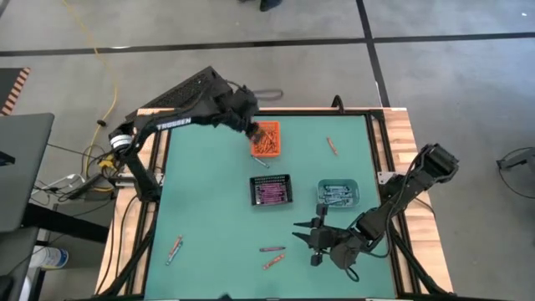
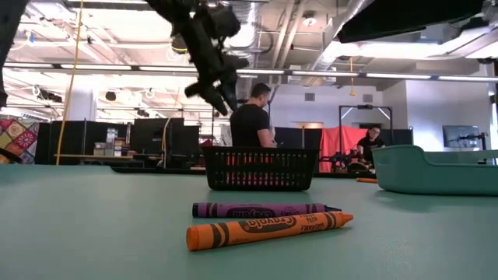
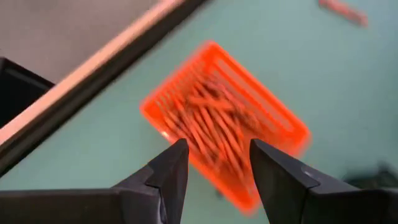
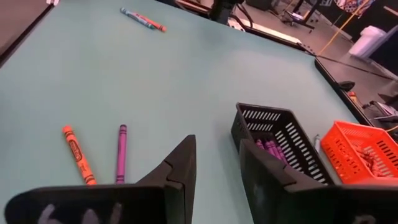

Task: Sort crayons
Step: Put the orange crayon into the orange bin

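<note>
My left gripper (image 3: 217, 146) hangs open above the orange bin (image 3: 224, 118), which holds several orange crayons; nothing is between its fingers. In the high view this gripper (image 1: 251, 130) is at the bin's left edge (image 1: 267, 138). My right gripper (image 4: 217, 146) stands open and empty near the table's front right (image 1: 308, 238). It points toward a purple crayon (image 4: 120, 152) and an orange crayon (image 4: 78, 154) lying flat side by side on the mat. The black mesh bin (image 1: 272, 191) holds purple crayons and the teal bin (image 1: 338, 194) holds blue ones.
Loose crayons lie flat on the green mat: an orange one (image 1: 332, 145) at the far right, a blue and orange pair (image 1: 174, 248) at the near left, and one (image 1: 261, 161) just in front of the orange bin. A raised frame rims the table. People stand in the room beyond.
</note>
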You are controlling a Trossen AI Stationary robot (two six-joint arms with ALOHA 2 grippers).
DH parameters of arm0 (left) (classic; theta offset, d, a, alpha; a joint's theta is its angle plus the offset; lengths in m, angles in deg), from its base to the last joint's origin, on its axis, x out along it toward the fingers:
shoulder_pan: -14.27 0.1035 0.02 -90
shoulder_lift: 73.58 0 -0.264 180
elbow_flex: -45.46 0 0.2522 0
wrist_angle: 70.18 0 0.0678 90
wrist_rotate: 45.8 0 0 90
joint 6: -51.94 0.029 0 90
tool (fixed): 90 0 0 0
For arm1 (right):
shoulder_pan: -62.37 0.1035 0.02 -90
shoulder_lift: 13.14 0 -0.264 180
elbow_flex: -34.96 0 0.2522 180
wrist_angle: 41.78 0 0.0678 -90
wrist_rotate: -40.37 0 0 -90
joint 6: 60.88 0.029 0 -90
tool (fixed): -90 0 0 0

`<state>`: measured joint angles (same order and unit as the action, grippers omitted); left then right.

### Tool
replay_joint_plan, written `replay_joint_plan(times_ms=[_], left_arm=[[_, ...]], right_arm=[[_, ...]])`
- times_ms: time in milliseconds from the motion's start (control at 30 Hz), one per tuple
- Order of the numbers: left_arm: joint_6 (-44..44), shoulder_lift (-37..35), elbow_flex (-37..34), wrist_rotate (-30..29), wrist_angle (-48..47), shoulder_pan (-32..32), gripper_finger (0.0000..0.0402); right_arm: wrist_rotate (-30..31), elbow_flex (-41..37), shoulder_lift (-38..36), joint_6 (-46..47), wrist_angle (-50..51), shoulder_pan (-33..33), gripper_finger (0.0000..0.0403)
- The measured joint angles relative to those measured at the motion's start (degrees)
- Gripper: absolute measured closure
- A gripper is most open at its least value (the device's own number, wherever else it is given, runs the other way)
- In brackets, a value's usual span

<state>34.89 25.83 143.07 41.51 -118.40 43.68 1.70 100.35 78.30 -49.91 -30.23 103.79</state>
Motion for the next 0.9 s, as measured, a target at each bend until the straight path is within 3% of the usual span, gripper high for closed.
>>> replay_joint_plan(times_ms=[167,467,700,800,900], left_arm=[[5.66,-5.95,-2.89,-4.10,-3.57,-9.30,0.0244],[8.90,-13.31,-14.00,-1.84,-2.47,-31.66,0.0242],[1.86,-13.11,-22.92,-2.15,7.98,-50.54,0.0242],[-3.32,-13.00,-24.94,-2.42,6.05,-57.33,0.0242],[-15.16,-13.30,-24.70,-2.58,0.99,-62.50,0.0242]], right_arm=[[-0.27,0.00,0.00,0.61,-0.49,-0.08,0.0282],[-0.36,0.00,0.00,4.04,-1.08,-0.11,0.0282],[-0.37,0.00,0.00,4.17,-1.67,-0.47,0.0282],[-0.40,0.00,0.00,4.23,-2.21,-0.76,0.0282],[-0.46,0.00,0.04,4.61,-3.16,-1.05,0.0282]])
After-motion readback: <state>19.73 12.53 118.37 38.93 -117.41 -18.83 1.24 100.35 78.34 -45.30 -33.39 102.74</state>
